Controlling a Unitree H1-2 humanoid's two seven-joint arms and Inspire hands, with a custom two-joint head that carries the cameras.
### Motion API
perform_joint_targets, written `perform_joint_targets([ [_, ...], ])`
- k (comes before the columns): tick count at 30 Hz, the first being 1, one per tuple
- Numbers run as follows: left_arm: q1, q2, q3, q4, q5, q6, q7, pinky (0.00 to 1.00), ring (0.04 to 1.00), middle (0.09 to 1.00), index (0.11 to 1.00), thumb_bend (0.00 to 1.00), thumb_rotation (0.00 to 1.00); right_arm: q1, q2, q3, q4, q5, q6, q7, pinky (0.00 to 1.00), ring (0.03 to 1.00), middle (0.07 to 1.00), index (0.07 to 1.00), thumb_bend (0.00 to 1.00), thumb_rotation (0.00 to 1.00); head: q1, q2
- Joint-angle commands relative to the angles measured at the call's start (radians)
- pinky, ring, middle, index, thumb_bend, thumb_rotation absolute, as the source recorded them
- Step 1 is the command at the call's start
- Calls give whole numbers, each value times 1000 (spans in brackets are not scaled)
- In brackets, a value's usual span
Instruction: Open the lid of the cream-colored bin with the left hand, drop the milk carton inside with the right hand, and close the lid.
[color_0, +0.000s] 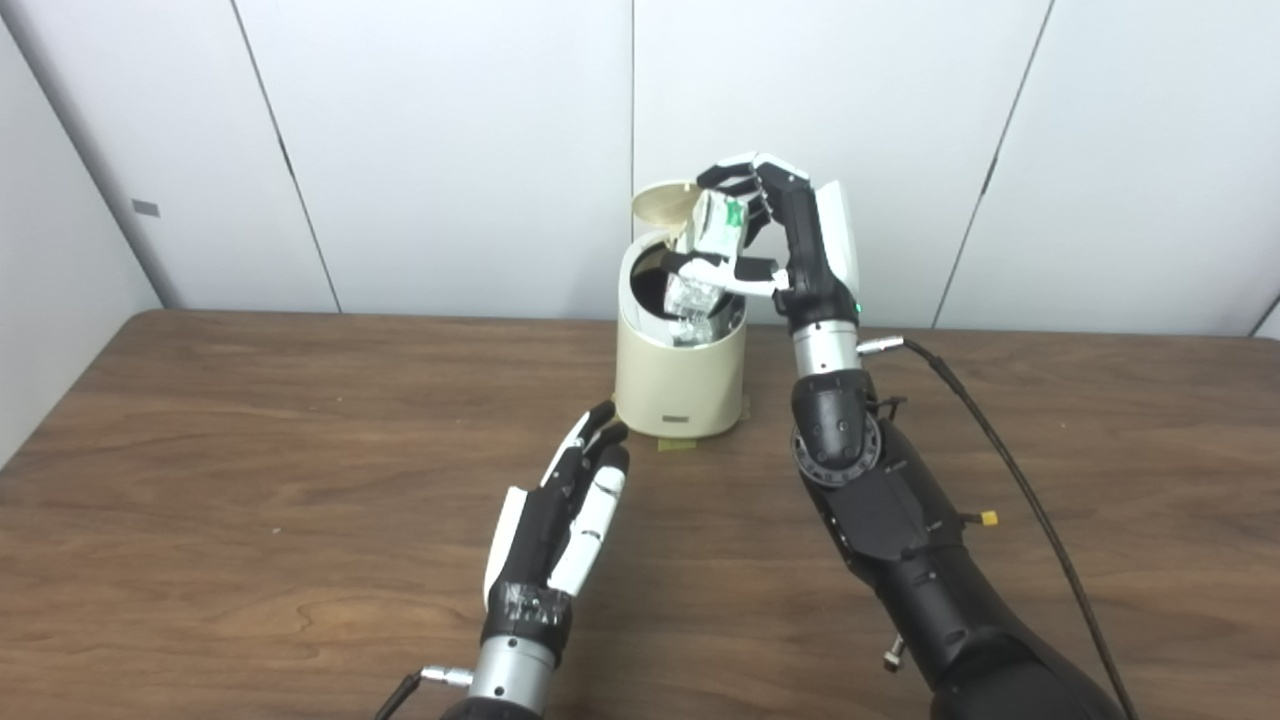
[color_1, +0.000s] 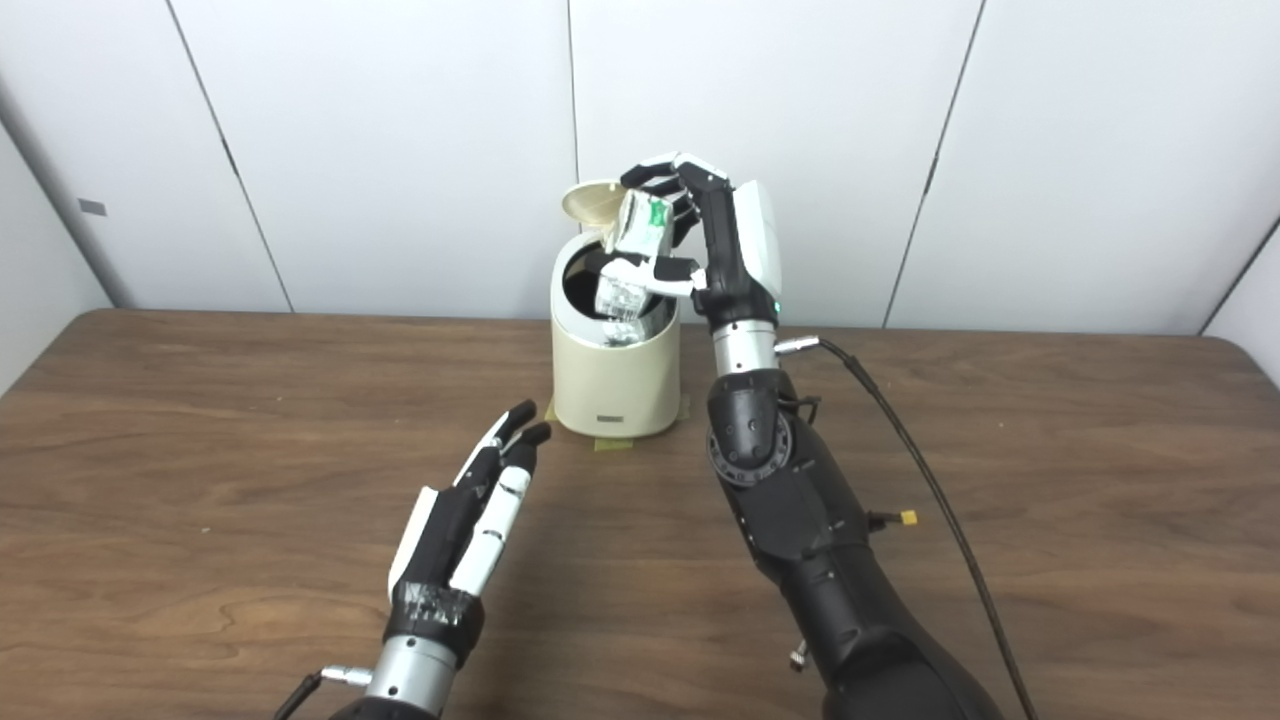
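The cream-colored bin stands at the table's back centre with its round lid tipped up behind the dark opening. My right hand is raised over the bin's right rim, shut on the white and green milk carton. The carton is tilted, its lower end dipping into the opening. My left hand hovers low over the table in front of the bin, a little left of it. It is open with its fingers straight, pointing at the bin's base and holding nothing.
The brown wooden table ends at white wall panels just behind the bin. A black cable trails from my right wrist across the table's right side. Small tape marks lie at the bin's foot.
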Motion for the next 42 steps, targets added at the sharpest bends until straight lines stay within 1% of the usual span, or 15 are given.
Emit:
perform_joint_targets([
  [1, 7, -23, -5, -33, 6, -31, 10, 1000, 967, 910, 944, 446, 780, -55, -2, 12, -13, -33, -52, -52, 304, 365, 502, 541, 510, 0, -3, 1],
  [8, 4, -21, -5, -26, 8, -39, 10, 1000, 966, 909, 942, 461, 786, -57, 3, 28, 12, -31, -68, -71, 309, 370, 510, 520, 513, 0, -4, -1],
  [12, 1, -18, -6, -27, 16, -38, 10, 1000, 970, 908, 939, 443, 769, -52, -12, 55, -23, -111, 56, -83, 230, 439, 483, 509, 520, 0, -10, -4],
  [13, 0, -14, -8, -25, 22, -42, 10, 1000, 970, 907, 937, 439, 768, -51, -16, 61, -31, -128, 78, -88, 237, 444, 545, 501, 515, 0, -10, -4],
  [14, 0, -12, -9, -23, 26, -45, 10, 1000, 969, 907, 938, 419, 778, -50, -18, 65, -35, -137, 90, -91, 195, 349, 592, 570, 791, 82, -10, -4],
  [17, -2, -11, -5, -23, 20, -41, 4, 1000, 974, 911, 938, 381, 769, -46, -19, 66, -51, -143, 98, -95, 100, 212, 648, 620, 977, 149, -15, -7],
  [18, -2, -9, -4, -22, 19, -42, 2, 1000, 975, 912, 938, 368, 766, -45, -20, 65, -55, -142, 97, -93, 126, 249, 660, 624, 989, 154, -16, -7],
  [19, -2, -6, -5, -23, 21, -40, -1, 1000, 977, 914, 939, 345, 762, -43, -21, 64, -61, -139, 98, -88, 295, 435, 668, 624, 997, 167, -16, -7],
  [21, -3, -3, -6, -23, 24, -37, -4, 1000, 980, 916, 942, 299, 744, -41, -21, 62, -68, -135, 101, -81, 529, 618, 680, 631, 1000, 190, -19, -9],
  [24, -3, 1, -7, -24, 20, -33, -13, 1000, 982, 920, 938, 192, 712, -36, -22, 59, -85, -132, 115, -71, 699, 726, 692, 639, 1000, 219, -19, -9],
  [27, -3, 3, -6, -25, 14, -28, -20, 1000, 984, 922, 932, 180, 689, -33, -25, 58, -96, -131, 115, -73, 711, 728, 689, 642, 1000, 216, -23, -9],
  [34, -10, 6, 3, -23, 5, -14, -29, 1000, 995, 932, 921, 180, 637, -21, -28, 43, -104, -121, 34, -138, 506, 560, 568, 561, 936, 138, -29, -8],
  [35, -11, 7, 4, -21, 7, -15, -28, 1000, 994, 931, 920, 178, 636, -14, -29, 38, -114, -112, 23, -138, 478, 535, 549, 525, 735, 139, -29, -8],
  [36, -13, 8, 6, -19, 8, -16, -28, 1000, 992, 929, 917, 181, 635, -6, -32, 33, -125, -104, 12, -137, 422, 483, 504, 507, 615, 58, -31, -8],
  [42, -25, 15, 21, -2, 14, -24, -23, 1000, 993, 921, 913, 235, 693, 48, -44, 0, -220, -58, 14, -95, 296, 386, 496, 500, 521, 0, -42, -11],
])
